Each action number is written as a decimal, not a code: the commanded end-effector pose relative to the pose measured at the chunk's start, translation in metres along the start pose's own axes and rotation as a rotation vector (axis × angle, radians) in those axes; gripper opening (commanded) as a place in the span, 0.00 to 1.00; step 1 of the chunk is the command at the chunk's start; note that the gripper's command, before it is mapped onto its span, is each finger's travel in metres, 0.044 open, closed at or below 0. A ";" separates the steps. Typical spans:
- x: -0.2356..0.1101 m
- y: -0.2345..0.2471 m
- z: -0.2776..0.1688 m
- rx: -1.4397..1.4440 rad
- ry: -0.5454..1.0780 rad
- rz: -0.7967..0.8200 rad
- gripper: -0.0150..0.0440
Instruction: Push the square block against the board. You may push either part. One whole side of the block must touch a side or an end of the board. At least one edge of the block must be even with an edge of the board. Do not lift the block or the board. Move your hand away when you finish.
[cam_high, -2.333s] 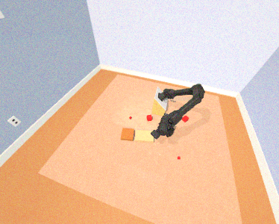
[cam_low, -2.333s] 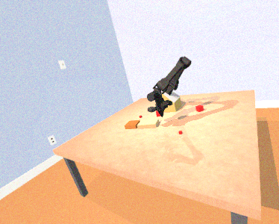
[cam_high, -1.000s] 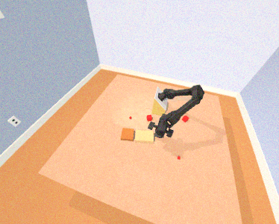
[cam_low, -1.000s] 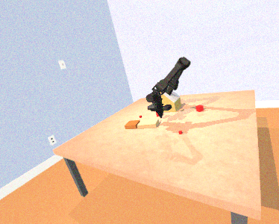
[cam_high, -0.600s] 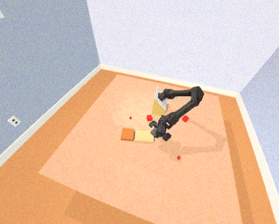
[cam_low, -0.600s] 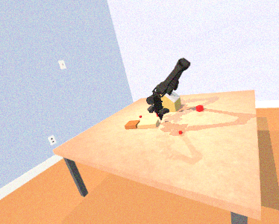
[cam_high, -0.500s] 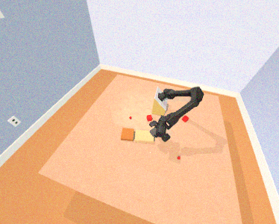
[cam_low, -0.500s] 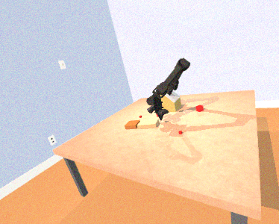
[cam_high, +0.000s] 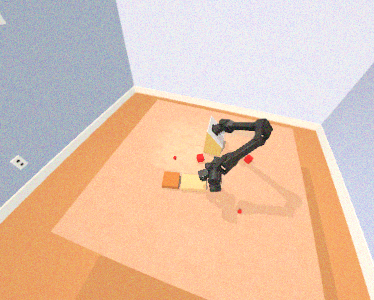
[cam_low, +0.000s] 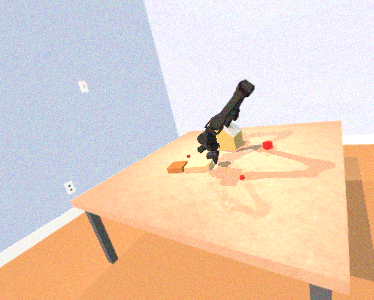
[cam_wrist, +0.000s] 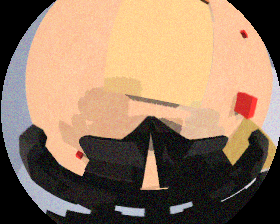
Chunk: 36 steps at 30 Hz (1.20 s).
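The orange square block (cam_high: 171, 180) (cam_low: 177, 167) lies flat on the table with a narrow gap between it and the left end of the pale tan board (cam_high: 193, 182) (cam_low: 197, 167). My gripper (cam_high: 214, 187) (cam_low: 213, 161) (cam_wrist: 151, 125) is shut and holds nothing. It sits low over the table at the board's right end. I cannot tell if it touches the board.
A yellowish box (cam_high: 214, 141) (cam_low: 231, 138) stands at the arm's base behind the board. Small red cubes (cam_high: 200, 157) (cam_high: 248, 159) (cam_low: 267, 145) (cam_wrist: 245, 102) and red dots (cam_high: 239, 211) (cam_low: 242, 177) lie around on the table (cam_low: 280, 235).
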<state>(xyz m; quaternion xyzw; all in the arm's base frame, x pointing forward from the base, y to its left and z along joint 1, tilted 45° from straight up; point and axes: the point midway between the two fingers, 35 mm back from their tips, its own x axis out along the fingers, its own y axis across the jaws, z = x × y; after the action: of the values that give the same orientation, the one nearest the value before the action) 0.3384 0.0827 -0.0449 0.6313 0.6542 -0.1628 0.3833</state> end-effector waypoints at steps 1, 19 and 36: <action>0.008 -0.004 0.001 0.129 0.005 -0.009 0.25; 0.008 -0.005 0.008 0.152 0.003 -0.010 0.25; 0.008 -0.005 0.021 0.152 0.001 -0.010 0.25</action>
<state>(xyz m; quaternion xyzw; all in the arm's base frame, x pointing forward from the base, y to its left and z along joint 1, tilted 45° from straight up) 0.3405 0.0746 -0.0623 0.6568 0.6415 -0.2118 0.3349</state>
